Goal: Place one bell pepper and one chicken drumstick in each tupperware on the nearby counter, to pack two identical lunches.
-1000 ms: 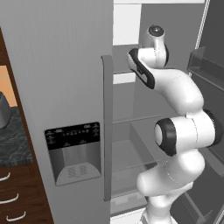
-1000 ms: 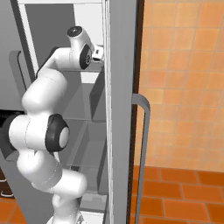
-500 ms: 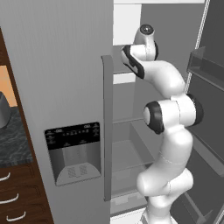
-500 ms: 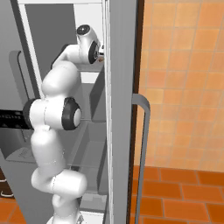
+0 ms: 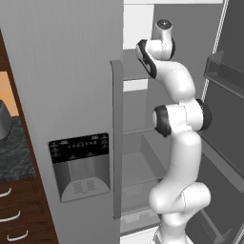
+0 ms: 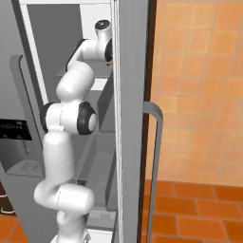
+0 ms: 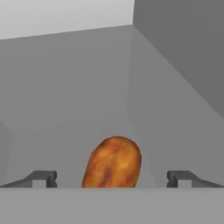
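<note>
An orange-brown chicken drumstick lies on a grey fridge shelf, its bulbous meaty end toward the hand camera. My gripper is open, and its two dark fingertips stand wide on either side of the drumstick without touching it. The white arm rises upright and reaches into the upper part of the open fridge. A strip of the dark marbled counter lies at the left. The bell pepper and the tupperware are out of view.
The shut left fridge door with its handle and dispenser stands close beside the arm. The open right door carries a bin. Grey fridge walls close in around the hand. Wood drawers sit under the counter.
The arm has straightened upward and its elbow has swung in line over the base. The hand has pushed further in at the upper shelf. The gripper stays open.
</note>
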Controlling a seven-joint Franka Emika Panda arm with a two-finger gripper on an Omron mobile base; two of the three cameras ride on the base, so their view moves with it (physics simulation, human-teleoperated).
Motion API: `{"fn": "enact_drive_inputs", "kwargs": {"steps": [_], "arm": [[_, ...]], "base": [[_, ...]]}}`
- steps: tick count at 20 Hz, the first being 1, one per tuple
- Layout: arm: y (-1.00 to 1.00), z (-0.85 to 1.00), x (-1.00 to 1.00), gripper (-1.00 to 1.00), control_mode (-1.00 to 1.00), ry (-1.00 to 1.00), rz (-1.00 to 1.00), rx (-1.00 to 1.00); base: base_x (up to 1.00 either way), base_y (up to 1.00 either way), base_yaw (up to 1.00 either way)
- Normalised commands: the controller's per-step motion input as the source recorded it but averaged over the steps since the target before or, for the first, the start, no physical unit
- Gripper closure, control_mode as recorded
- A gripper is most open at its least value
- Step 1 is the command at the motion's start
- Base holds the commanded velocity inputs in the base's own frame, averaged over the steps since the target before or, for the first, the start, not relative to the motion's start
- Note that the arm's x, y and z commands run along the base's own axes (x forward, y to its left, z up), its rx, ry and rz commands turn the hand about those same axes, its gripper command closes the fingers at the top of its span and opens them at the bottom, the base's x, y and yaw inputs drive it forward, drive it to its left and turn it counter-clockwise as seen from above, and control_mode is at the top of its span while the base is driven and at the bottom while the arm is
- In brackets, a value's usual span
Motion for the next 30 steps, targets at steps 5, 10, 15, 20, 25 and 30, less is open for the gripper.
{"fn": "enact_drive_inputs", "kwargs": {"steps": [5,10,15,20,25,30], "arm": [[0.0,-0.73,0.01,-1.0,-1.0,-0.06,0.0,0.0],[0.01,-0.3,0.0,-1.0,-1.0,-0.07,0.0,0.0],[0.15,-0.03,0.0,-1.0,-1.0,0.0,0.0,0.0],[0.11,-0.05,0.0,1.0,-1.0,0.0,0.0,0.0],[0.01,0.0,0.0,1.0,-1.0,0.0,0.0,0.0],[0.06,-0.08,-0.82,1.0,-1.0,-0.05,0.03,0.0]], "base": [[0.0,0.0,0.0],[0.0,0.0,0.0],[0.0,0.0,0.0],[0.0,0.0,0.0],[0.0,0.0,0.0],[0.0,0.0,0.0]]}}
